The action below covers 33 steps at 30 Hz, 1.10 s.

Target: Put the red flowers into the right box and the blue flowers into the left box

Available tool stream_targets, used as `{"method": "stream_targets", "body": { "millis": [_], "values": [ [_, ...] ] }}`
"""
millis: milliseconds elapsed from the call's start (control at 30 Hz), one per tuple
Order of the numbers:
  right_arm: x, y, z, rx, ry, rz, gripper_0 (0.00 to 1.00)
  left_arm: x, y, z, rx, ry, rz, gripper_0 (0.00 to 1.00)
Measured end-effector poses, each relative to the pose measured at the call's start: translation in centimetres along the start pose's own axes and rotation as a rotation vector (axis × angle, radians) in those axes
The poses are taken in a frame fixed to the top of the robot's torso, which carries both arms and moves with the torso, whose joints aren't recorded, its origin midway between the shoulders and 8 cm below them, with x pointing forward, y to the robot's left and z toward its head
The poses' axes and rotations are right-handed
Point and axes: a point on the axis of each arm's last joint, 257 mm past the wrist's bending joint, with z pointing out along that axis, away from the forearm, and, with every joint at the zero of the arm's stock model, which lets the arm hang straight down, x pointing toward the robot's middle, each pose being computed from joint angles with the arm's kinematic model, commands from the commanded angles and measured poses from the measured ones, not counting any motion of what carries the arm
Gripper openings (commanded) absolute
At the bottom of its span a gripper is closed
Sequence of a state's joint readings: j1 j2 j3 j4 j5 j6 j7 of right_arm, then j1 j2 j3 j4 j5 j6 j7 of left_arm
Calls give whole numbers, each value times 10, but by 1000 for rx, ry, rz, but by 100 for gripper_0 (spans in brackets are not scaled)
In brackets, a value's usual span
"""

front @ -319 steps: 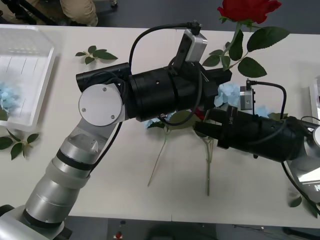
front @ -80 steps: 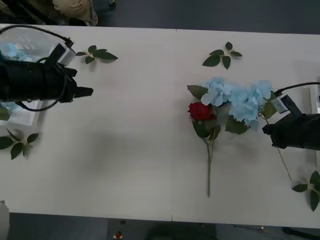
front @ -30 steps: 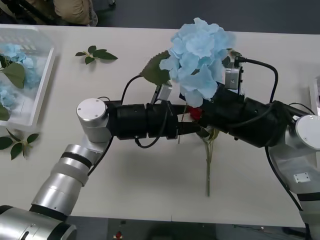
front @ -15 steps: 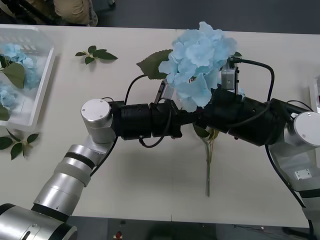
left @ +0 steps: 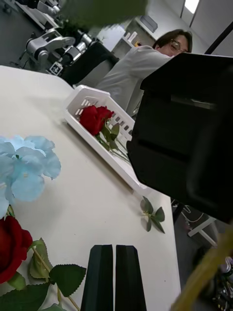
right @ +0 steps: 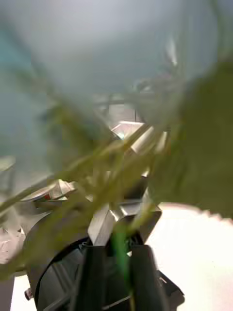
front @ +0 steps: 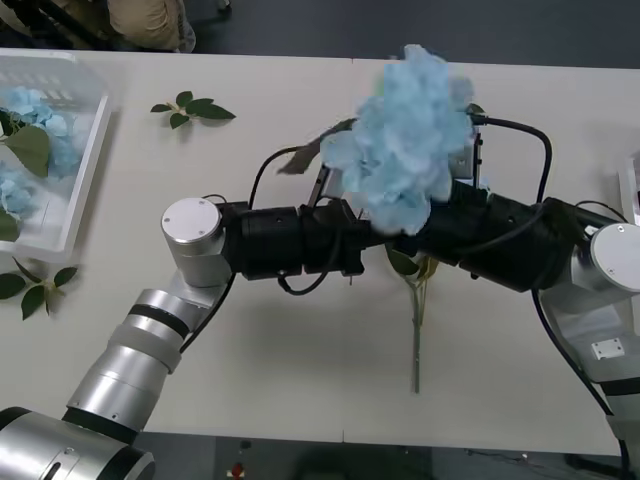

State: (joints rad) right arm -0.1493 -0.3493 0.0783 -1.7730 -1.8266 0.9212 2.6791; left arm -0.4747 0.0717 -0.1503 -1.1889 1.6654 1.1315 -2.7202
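A blue flower (front: 405,140) is lifted high over the table's middle, and my right gripper (front: 402,240) (right: 119,277) is opening around its green stem (right: 119,250). My left gripper (front: 370,252) (left: 114,277) faces it closely, shut on the same stem with its black fingers. On the table beneath lie a red flower (left: 9,252), its stem (front: 416,340) pointing to the front edge, and another blue flower (left: 24,170). The right box (left: 104,150) (front: 630,190) holds red flowers (left: 94,119). The left box (front: 88,170) holds blue flowers (front: 25,105).
Loose leaf sprigs lie at the back left (front: 195,108), beside the left box's front corner (front: 35,285), and near the right box (left: 151,219). Both arms cross the table's centre, the right arm's black body (left: 194,146) close before the left wrist.
The raised blue flower's head has turned since half a second ago. Both arms have barely moved. Earlier, the arms came together from the table's sides.
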Motion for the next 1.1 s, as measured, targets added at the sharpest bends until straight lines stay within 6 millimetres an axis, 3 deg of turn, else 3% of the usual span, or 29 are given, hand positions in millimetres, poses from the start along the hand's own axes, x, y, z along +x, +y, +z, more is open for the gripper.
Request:
{"method": "stream_targets", "body": {
  "millis": [100,300,400,467,633,733,833,1000,1100],
  "values": [
    [-3,-7,-6,16,1,-10,74,-8,1,-4,1,-26,-11,0],
    [-6,-14,-19,20,18,-25,77,-19,12,-25,-16,-60,-25,0],
    [-5,-15,-22,20,30,-32,78,-21,26,-46,-49,-52,-17,0],
    [-4,-17,-24,22,37,-36,78,-23,44,-70,-97,-40,-1,0],
    [1,-18,-31,16,72,-48,79,-31,105,-170,-295,61,83,0],
    [20,-25,-44,12,148,-56,78,-37,129,-240,-403,164,143,0],
    [43,-42,-66,43,263,-28,78,-44,144,-305,-498,276,185,0],
    [74,-68,-111,135,480,349,78,-56,157,-414,-677,486,209,0],
    [87,-86,-133,207,613,416,78,-72,164,-474,-805,587,241,0]
  ]
}}
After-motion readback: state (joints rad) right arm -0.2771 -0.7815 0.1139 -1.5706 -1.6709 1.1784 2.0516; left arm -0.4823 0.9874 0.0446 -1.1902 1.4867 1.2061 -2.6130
